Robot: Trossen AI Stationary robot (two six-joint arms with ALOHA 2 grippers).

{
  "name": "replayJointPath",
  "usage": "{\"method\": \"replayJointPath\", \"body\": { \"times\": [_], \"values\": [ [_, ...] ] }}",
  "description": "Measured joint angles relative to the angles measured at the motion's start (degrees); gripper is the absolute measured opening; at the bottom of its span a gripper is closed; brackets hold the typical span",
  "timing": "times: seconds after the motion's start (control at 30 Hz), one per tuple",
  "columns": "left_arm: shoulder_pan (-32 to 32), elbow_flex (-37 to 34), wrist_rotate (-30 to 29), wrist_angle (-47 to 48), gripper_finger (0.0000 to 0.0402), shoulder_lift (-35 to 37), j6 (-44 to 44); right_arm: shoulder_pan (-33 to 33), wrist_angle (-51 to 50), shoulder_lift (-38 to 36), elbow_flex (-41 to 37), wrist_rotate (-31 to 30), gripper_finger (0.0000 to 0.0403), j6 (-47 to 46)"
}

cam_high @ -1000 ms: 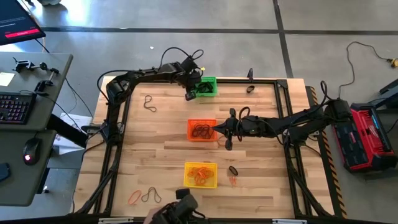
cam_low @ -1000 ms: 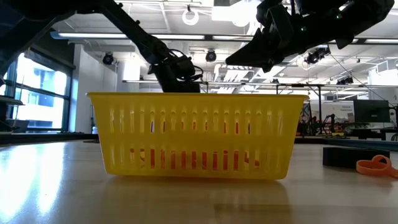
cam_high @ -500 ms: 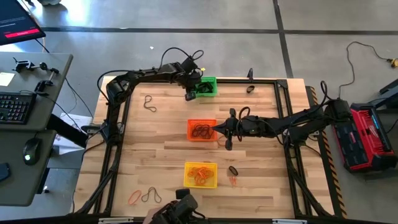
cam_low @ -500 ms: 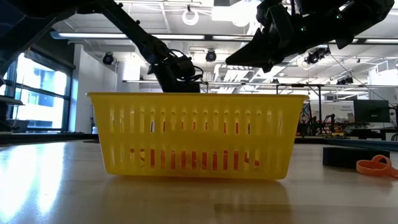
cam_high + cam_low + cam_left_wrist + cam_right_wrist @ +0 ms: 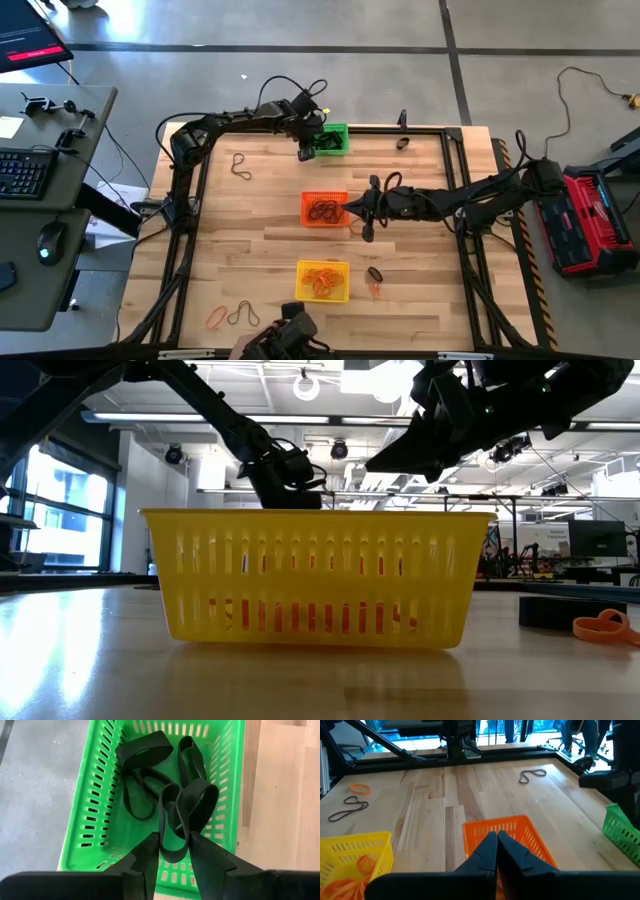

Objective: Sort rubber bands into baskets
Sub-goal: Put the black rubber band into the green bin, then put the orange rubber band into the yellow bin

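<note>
My left gripper [image 5: 306,152] hangs over the near left end of the green basket [image 5: 100,795], pointing steeply down, its fingers apart. The end of a thick black rubber band [image 5: 175,832] sits between them; other thick black bands [image 5: 145,775] lie on the basket's floor. My right gripper [image 5: 497,851] is shut with nothing in it, just above the right rim of the orange basket [image 5: 322,209], which holds dark thin bands. The yellow basket [image 5: 322,280] holds orange bands. My left gripper has its fingertips [image 5: 150,851] on either side of the thick black band's near end [image 5: 174,854], coming from above and slanting down. The rest of the band lies among the others in the green basket. Whether the fingers touch it, I cannot tell.
Loose bands lie on the wooden table: a dark thin one [image 5: 240,165] at the far left, an orange one [image 5: 217,318] and a dark one [image 5: 240,316] at the near left, a thick black one [image 5: 375,273] and an orange one [image 5: 375,290] right of the yellow basket, a black one [image 5: 402,143] at the far edge.
</note>
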State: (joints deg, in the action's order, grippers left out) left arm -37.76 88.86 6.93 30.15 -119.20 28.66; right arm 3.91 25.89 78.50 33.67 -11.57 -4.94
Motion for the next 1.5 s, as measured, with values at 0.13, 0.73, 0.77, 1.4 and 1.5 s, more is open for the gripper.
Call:
{"method": "replayJointPath", "body": {
  "times": [0.13,0.73,0.77,1.4,1.5],
  "values": [
    [0.00,0.00,-0.01,-0.04,0.0100,0.00,-0.06,-0.01,-0.44,0.00,0.00,0.00,0.0000,-0.84],
    [0.04,0.00,-3.47,4.60,0.0100,1.63,3.13,-0.05,-0.47,0.00,0.00,-0.02,0.0000,-0.21],
    [0.04,0.00,-3.56,4.15,0.0100,2.23,3.13,-0.05,-0.46,0.00,0.00,-0.02,0.0000,-0.19],
    [1.69,-18.87,11.53,-25.10,0.0004,21.81,-3.80,-0.01,-4.95,0.00,0.00,-3.11,0.0000,-1.75],
    [2.63,-27.54,11.65,-33.52,0.0007,27.08,-5.76,-0.01,-5.79,0.00,0.00,-3.28,0.0000,-2.48]
  ]
}}
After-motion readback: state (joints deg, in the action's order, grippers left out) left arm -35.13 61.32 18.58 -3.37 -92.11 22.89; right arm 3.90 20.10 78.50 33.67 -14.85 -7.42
